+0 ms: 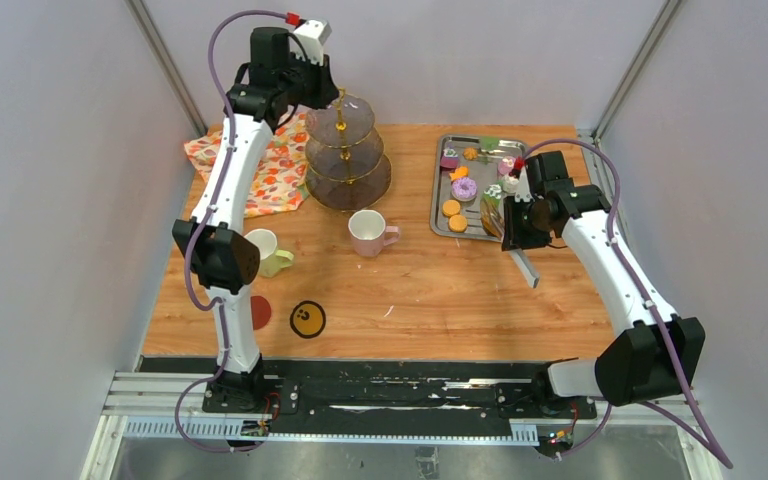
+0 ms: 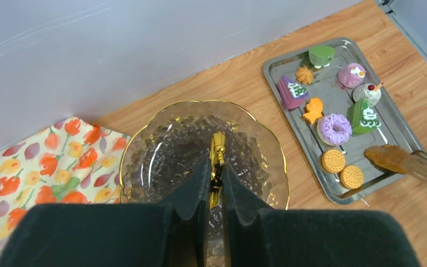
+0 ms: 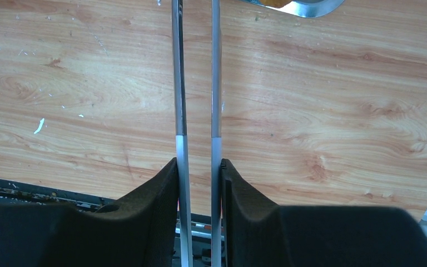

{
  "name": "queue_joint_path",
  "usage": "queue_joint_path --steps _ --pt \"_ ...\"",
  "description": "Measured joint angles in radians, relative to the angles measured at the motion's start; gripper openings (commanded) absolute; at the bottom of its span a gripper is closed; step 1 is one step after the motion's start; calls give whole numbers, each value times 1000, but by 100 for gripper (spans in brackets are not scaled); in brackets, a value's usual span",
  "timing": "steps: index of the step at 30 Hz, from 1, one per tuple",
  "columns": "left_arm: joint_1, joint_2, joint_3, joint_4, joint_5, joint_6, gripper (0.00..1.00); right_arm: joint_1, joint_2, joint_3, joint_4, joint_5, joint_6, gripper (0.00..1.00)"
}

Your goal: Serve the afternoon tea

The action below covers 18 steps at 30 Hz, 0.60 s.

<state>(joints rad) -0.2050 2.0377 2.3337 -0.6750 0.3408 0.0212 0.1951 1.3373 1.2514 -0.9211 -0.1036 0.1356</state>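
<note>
The brown-glass three-tier stand (image 1: 348, 160) stands at the back of the table. My left gripper (image 1: 324, 86) is above it, shut on the gold handle (image 2: 219, 146) over the top glass plate (image 2: 161, 156). The pastries lie in the steel tray (image 1: 436, 195): two orange biscuits (image 2: 333, 161), a purple doughnut (image 2: 334, 128), green cakes (image 2: 365, 117), a cherry cupcake (image 2: 366, 93). My right gripper (image 1: 513, 225) is part open around the metal tongs (image 3: 179, 83), whose brown tips (image 2: 392, 157) hover at the tray's near right edge. A pink mug (image 1: 368, 232) and a yellow-green mug (image 1: 265, 250) stand mid-table.
A floral cloth (image 1: 265, 165) lies at the back left beside the stand. A red coaster (image 1: 260, 311) and a yellow smiley coaster (image 1: 307, 319) lie near the front left. Grey walls close in the table on three sides.
</note>
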Motion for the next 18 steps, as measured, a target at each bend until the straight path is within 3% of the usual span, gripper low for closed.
queue_joint_path --steps 5,11,18 --pt "-16 -6 -40 55 12 -50 0 0 0 0 0 10 3 29" --pt "-125 -80 -192 190 -52 -67 0 0 0 0 0 32 3 30" --pt "-169 -99 -221 217 -51 -123 0 -3 -18 -38 3 63 3 32"
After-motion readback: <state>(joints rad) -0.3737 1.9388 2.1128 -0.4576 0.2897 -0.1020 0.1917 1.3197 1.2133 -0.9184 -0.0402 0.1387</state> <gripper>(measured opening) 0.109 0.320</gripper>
